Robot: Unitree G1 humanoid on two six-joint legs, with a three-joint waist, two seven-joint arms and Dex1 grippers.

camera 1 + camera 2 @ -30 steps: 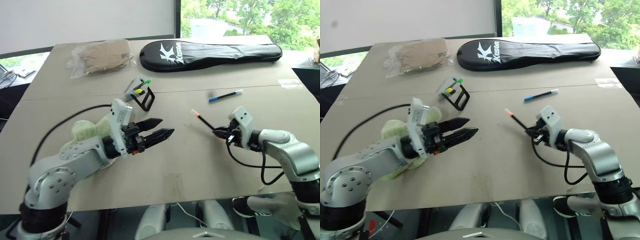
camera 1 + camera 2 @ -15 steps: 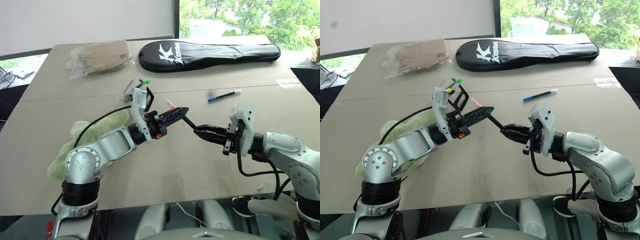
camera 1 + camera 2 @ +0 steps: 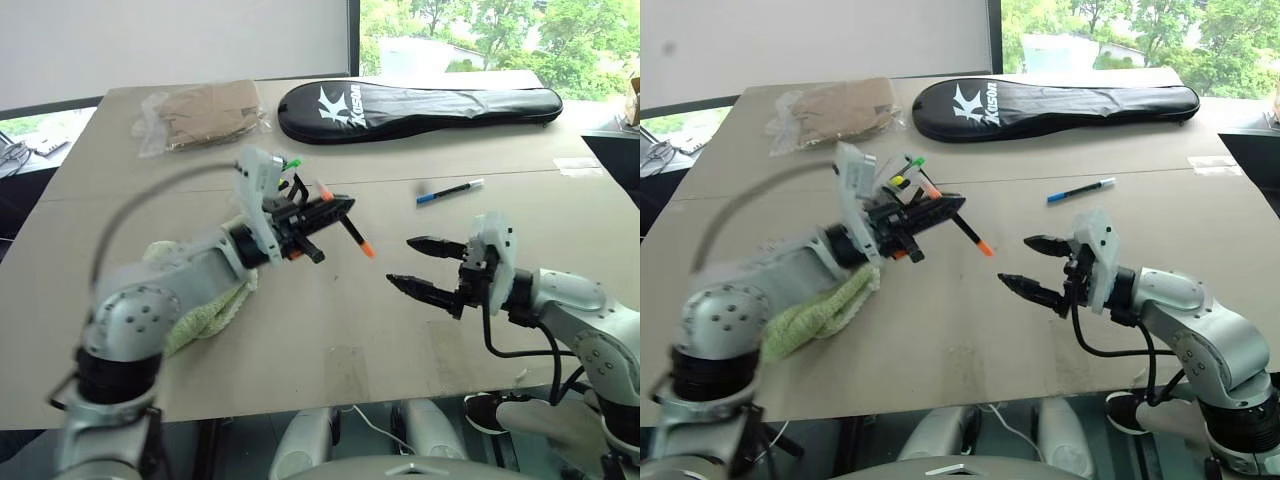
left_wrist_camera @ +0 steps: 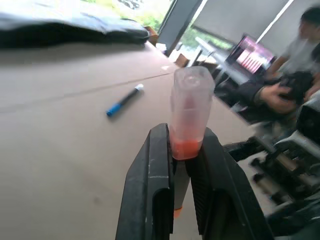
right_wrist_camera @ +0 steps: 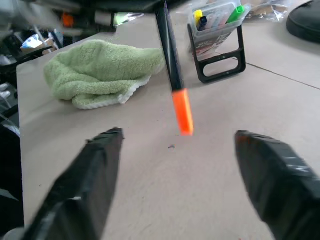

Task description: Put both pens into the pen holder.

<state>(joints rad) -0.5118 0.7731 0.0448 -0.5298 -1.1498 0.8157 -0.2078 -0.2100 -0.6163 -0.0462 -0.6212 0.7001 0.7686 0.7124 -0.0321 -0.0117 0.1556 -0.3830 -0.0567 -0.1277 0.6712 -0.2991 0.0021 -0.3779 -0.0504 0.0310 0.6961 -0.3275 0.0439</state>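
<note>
My left gripper [image 3: 328, 209] is shut on the black pen [image 3: 350, 230], held above the table with its orange tip [image 3: 984, 247] slanting down towards my right gripper. In the left wrist view the pen's clear cap [image 4: 190, 110] stands up between the fingers [image 4: 150, 190]. My right gripper [image 3: 400, 262] is open and holds nothing, a short way from the orange tip [image 5: 183, 117]. The blue and white pen [image 3: 450, 191] lies on the table beyond the right gripper. The pen holder [image 3: 908, 178], with green- and yellow-tipped markers, stands just behind the left gripper and is partly hidden by it.
A green towel [image 3: 205, 305] lies under my left arm. A long black racket bag [image 3: 420, 105] and a plastic bag of brown stuff [image 3: 200, 115] lie at the table's far side. A person [image 4: 295, 60] sits beyond the table in the left wrist view.
The orange-tipped pen passed from my right gripper to my left. The left closed on it and rose towards the pen holder; the right opened and drew back.
</note>
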